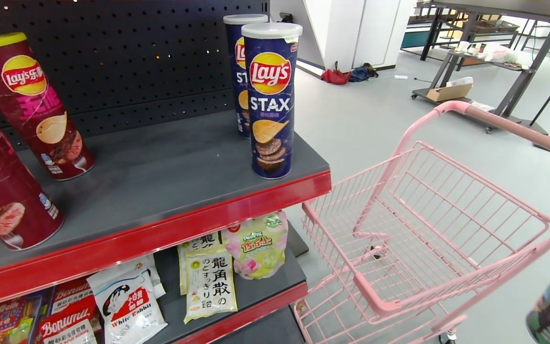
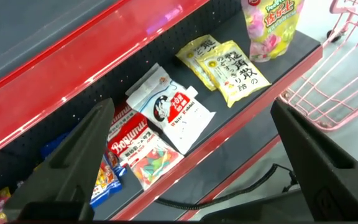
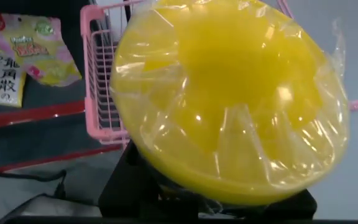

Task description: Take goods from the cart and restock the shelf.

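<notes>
Holding yellow-lidded can [image 3: 229,106] tight in R claw [image 3: 204,196], L claw [image 2: 190,109] open; next, prob. lift it onto top shelf [image 1: 160,181], left of cart [image 1: 494,119].

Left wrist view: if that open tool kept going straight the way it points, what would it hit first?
Most likely the white snack bag lying on the lower shelf. It sits almost dead centre ahead of the open left tool. Depth is hard to judge here, so treat that as a best guess.

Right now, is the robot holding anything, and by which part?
Right gripper holds a yellow-lidded can, apparently by its body behind the lid; exact grip hidden. Left gripper is open, empty.
</notes>
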You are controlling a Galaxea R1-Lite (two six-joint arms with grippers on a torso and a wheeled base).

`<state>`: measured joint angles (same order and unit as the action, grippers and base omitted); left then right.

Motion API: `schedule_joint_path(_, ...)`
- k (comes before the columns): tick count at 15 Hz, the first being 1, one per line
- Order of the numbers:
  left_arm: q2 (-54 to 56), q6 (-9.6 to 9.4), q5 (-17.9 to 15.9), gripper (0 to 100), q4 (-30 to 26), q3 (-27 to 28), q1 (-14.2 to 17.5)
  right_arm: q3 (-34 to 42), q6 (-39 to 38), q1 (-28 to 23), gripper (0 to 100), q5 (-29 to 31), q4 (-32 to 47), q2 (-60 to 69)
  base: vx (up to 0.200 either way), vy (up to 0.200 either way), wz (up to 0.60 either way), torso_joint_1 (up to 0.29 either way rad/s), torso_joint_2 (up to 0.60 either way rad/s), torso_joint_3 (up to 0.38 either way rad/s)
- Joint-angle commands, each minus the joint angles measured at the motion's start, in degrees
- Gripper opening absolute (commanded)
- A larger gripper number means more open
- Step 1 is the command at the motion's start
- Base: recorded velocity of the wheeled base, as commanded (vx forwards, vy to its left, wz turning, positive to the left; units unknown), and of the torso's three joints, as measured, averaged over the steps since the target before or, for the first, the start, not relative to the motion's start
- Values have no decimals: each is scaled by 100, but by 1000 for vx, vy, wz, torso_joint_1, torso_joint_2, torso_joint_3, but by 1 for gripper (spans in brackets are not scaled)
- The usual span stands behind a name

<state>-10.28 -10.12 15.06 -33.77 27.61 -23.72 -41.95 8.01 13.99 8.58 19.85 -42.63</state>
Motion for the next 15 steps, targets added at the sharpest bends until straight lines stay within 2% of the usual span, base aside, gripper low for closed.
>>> schedule_joint_path(1, 43, 1, -20, 100, 11, -28, -10, 442, 201, -37, 0, 12, 494, 1574, 0, 0, 0, 0, 0, 0)
schedule_joint_path(7, 70, -43, -20, 100, 11, 7, -1, 477, 201, -55, 0, 29, 485, 1661, 0, 0, 0, 13, -38, -22)
schedule_joint_path(10, 131, -148, -11, 100, 11, -10, -1, 486, 201, -46, 0, 12, 485, 1661, 0, 0, 0, 154, -437, -289)
schedule_joint_path(15, 149, -148, -11, 100, 11, 7, -1, 486, 201, -37, 0, -14, 485, 1635, 0, 0, 0, 216, -583, -368)
